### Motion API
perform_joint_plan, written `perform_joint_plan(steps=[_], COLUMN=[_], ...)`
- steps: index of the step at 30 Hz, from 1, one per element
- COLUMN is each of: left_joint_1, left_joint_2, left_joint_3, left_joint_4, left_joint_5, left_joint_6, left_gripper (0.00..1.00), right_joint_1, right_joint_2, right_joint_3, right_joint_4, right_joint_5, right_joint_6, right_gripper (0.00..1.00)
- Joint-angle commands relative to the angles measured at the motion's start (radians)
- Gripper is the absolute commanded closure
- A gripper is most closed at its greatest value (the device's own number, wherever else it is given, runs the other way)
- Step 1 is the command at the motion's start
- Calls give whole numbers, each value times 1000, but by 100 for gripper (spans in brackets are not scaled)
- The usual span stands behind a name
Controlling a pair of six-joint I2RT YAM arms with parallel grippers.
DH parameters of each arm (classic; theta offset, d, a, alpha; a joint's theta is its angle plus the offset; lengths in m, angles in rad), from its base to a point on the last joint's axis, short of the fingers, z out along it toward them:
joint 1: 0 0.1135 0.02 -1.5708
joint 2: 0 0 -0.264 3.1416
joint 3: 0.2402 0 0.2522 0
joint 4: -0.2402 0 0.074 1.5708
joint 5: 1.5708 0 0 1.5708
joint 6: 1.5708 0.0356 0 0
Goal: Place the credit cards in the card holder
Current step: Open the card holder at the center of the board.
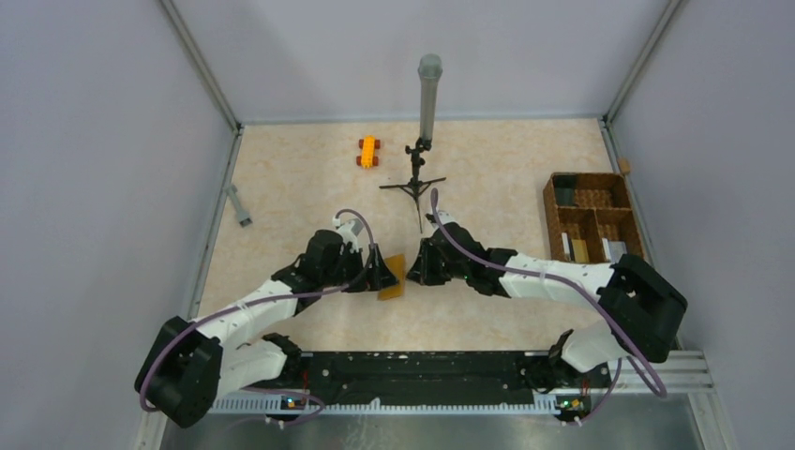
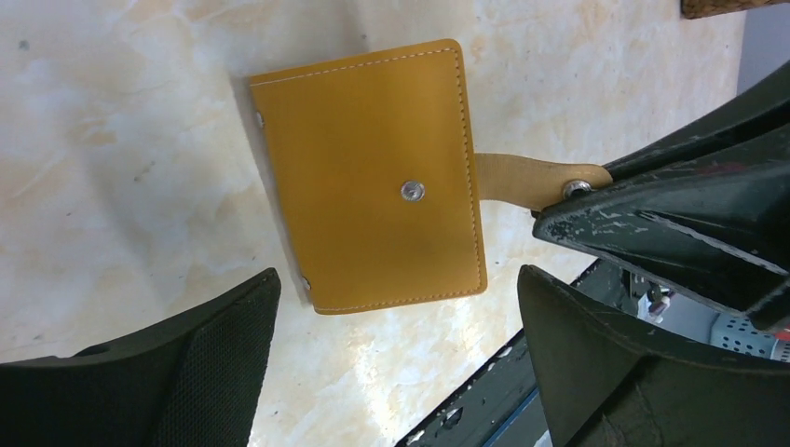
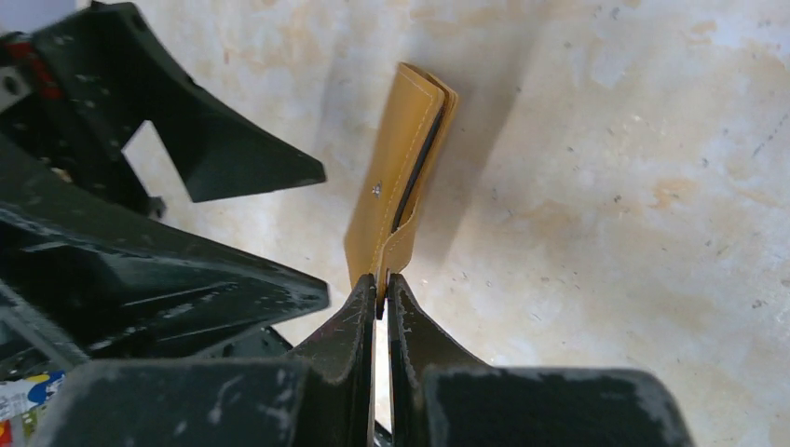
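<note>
Card holder [image 2: 368, 182]: mustard-orange, folded shut, with a silver snap stud [image 2: 413, 191] on the face turned to the left wrist camera. It sits mid-table between the two grippers, up on edge rather than flat (the right wrist view has it edge-on, a dark slit between its two leaves). Whether its lower edge touches the table [image 1: 309, 187], I cannot tell.

Right gripper [image 3: 382, 284]: jaws pinched tight on the tan strap tab [image 2: 517, 179] that sticks out from the holder's side. This is the only grip on it.

Left gripper [image 2: 399, 279]: jaws spread wide, one finger [image 2: 214, 363] to each side of the holder's near edge, neither touching it. Nothing held.

A thin pale-grey line runs along the holder's edge farthest from the strap in the left wrist view. Card or lining, cannot tell.

Elsewhere, top view:
- A small orange toy car [image 1: 368, 151] lies near the back of the table.
- A black tripod stand [image 1: 413, 184] carries an upright grey tube [image 1: 428, 94], just behind the grippers.
- A brown wicker basket [image 1: 592, 220] with compartments stands at the right edge. The items in its near compartments are too small to name.
- A grey stick-like object [image 1: 239, 204] lies by the left wall.
</note>
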Motion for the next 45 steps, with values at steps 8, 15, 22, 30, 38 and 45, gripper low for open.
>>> perform_joint_plan(steps=[8,15,22,30,38,45], left_joint_1=[-28,-28,-37,-49,-87,-95], left_joint_2=[85,120,132,138,185,173], left_joint_3=[84,92,120,124,139,159], left_joint_4=[83,90,21,8,22,-85], left_joint_5=[-18,-29,-93,-92,-88,-231], left_joint_6=[28,25,60,79,94,86], left_gripper=[4,5,6,5,5,20], right_joint_1=[9,9,8,8,9,8], right_joint_2=[-62,-65,-67,-64,-58,-83], right_joint_3=[-4,2,7,0,8,8], right_joint_4=[83,78,72,70,60,44], right_joint_5=[-41,-47,-49,-44,-40,-21], right_joint_6=[-35,-42,-46,-50,-51,-56], right_gripper=[100,100,100,100,100,100])
